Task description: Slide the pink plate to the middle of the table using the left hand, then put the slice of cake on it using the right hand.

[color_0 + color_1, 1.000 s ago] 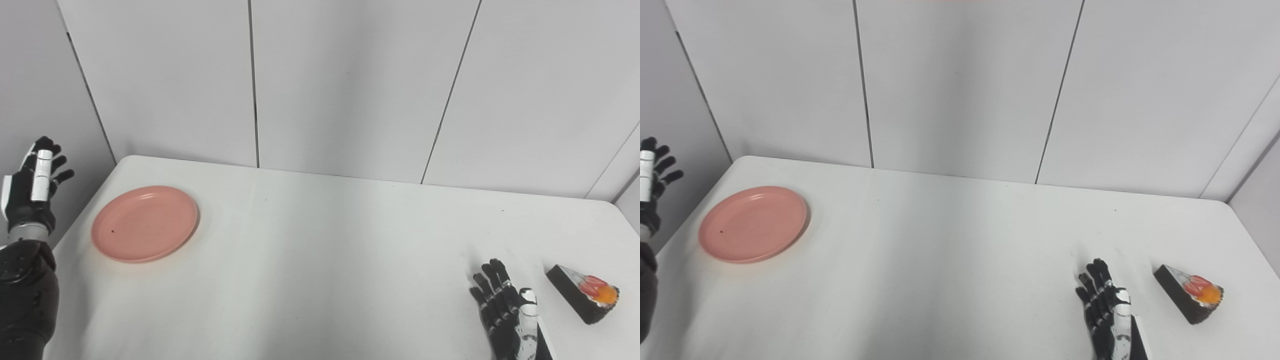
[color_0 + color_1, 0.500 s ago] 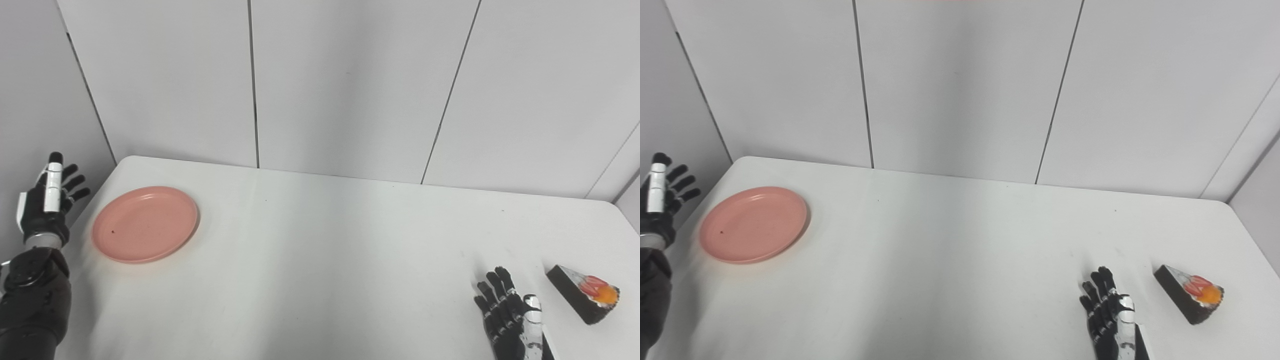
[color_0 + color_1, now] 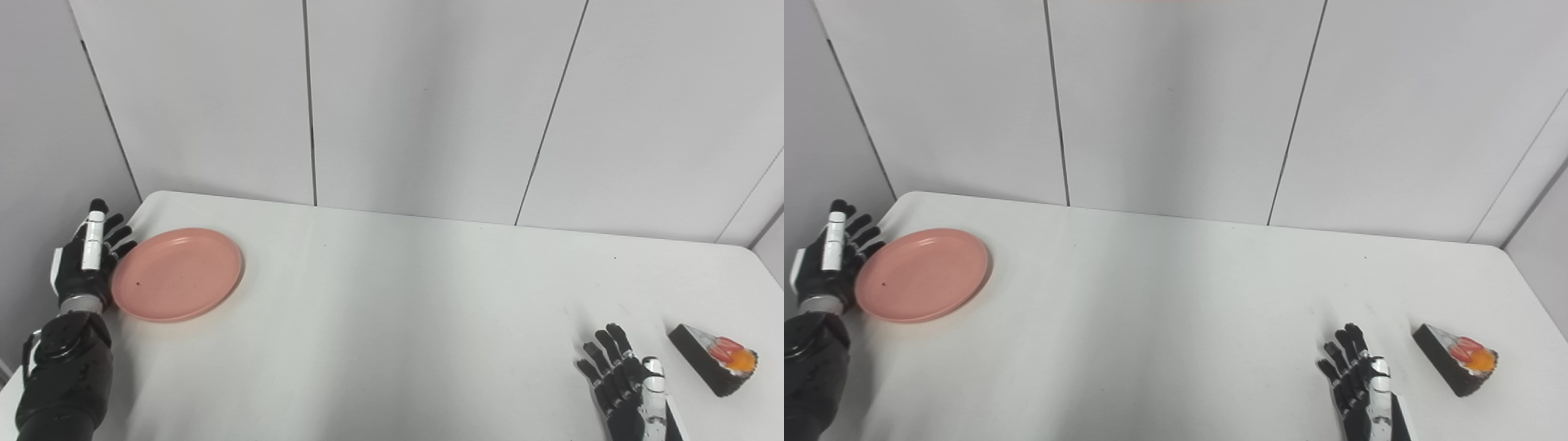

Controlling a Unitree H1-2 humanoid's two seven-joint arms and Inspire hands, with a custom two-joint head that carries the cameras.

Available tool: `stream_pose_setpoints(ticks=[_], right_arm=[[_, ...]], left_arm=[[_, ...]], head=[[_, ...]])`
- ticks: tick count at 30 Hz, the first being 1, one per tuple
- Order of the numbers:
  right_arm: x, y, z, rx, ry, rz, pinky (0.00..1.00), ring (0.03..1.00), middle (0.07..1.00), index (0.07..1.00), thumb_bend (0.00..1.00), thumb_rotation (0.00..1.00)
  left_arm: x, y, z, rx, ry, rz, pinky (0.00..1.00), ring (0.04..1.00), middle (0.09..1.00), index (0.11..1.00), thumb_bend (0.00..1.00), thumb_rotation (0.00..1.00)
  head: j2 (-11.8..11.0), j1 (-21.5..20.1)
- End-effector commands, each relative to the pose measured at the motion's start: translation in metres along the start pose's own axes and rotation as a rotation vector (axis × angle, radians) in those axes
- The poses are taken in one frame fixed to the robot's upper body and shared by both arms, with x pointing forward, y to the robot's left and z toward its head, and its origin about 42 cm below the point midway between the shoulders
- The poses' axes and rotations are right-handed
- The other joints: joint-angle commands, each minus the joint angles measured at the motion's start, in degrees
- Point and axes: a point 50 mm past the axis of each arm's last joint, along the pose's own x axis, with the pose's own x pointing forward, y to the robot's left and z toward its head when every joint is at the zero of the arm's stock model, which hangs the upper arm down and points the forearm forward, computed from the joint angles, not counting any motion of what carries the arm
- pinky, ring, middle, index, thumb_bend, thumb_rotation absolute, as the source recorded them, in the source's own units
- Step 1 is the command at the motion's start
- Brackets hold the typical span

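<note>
Our left hand point(image 3: 86, 260) stands at the table's point(image 3: 392, 318) left edge, fingers spread and holding nothing, just beside the outer rim of the pink plate point(image 3: 177, 274). Whether the fingers actually touch the rim we cannot tell. From that hand the plate lies at about three o'clock, and the middle of the table lies further along the same line, so we judge the coming move to be a plain sideways push toward three o'clock, with the palm behind the rim. The plate sits flat at the table's left end, well apart from the centre, so the slide is not yet made.

Our right hand point(image 3: 628, 392) lies low near the front edge at the right end, fingers extended and apart, empty. The slice of cake point(image 3: 713, 366) rests on the table just beside it, at roughly two o'clock from the hand, its long axis running from ten to four o'clock. This hand is by far the nearer to the cake, and the left by far the nearer to the plate.
</note>
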Motion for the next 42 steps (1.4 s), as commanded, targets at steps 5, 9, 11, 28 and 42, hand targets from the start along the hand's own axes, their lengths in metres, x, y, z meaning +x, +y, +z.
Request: stream_pose_setpoints(ticks=[5, 9, 11, 28, 42], right_arm=[[0.004, 0.002, 0.012, -0.017, -0.041, 0.013, 0.94, 0.948, 0.964, 0.956, 0.72, 1.0], [0.006, 0.002, 0.009, -0.004, -0.038, 0.01, 0.94, 0.954, 0.969, 0.957, 0.71, 1.0], [0.008, 0.002, 0.008, 0.006, -0.037, 0.009, 0.94, 0.952, 0.968, 0.954, 0.71, 1.0], [0.01, 0.001, 0.001, 0.016, -0.038, 0.011, 0.93, 0.946, 0.962, 0.946, 0.74, 0.99], [0.012, -0.002, -0.005, 0.013, -0.037, 0.005, 0.93, 0.939, 0.958, 0.938, 0.75, 0.98]], left_arm=[[0.001, -0.011, 0.006, -0.018, -0.018, -0.039, 0.7, 0.8, 0.826, 0.824, 0.84, 0.81], [-0.004, -0.018, 0.006, -0.031, -0.035, -0.083, 0.72, 0.809, 0.843, 0.828, 0.82, 0.82], [-0.007, -0.023, 0.008, -0.04, -0.046, -0.108, 0.73, 0.81, 0.843, 0.828, 0.82, 0.82], [-0.029, -0.064, -0.002, -0.068, -0.039, -0.244, 0.72, 0.796, 0.815, 0.824, 0.83, 0.77], [-0.041, -0.104, -0.014, -0.071, -0.024, -0.346, 0.71, 0.786, 0.813, 0.834, 0.83, 0.78]], head=[[-0.1, -0.1], [-0.4, -0.6], [-0.3, -0.8], [-0.3, -1.5], [-0.7, -1.7]])
